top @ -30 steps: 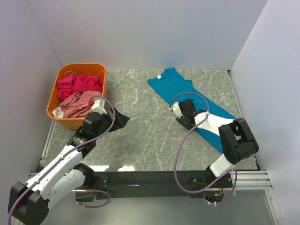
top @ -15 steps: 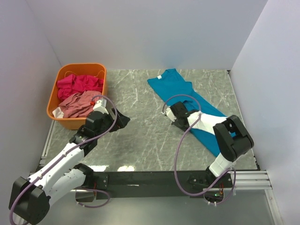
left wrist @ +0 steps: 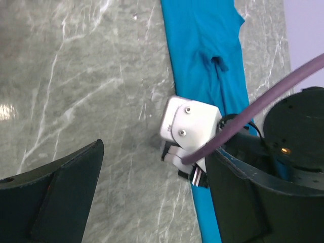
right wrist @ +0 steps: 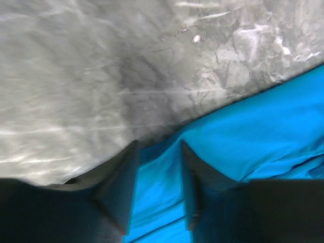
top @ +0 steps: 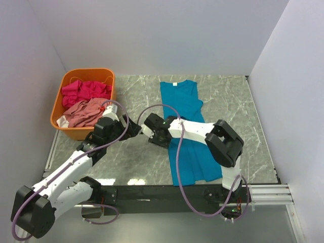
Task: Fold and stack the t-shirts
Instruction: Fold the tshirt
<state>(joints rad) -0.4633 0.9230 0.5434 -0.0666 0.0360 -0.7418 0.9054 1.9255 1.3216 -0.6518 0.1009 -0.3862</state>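
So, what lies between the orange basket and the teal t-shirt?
Top view: bare table at the back; nearer the arms, the left claw and the right claw, the latter at the edge of the teal t-shirt.

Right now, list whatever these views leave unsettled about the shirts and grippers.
- Right wrist view: motion blur; whether the right gripper pinches the teal shirt or only straddles it is unclear.
- Top view: the right arm covers that shirt's left edge midway.
- Top view: the left arm covers the orange basket's near-right corner.
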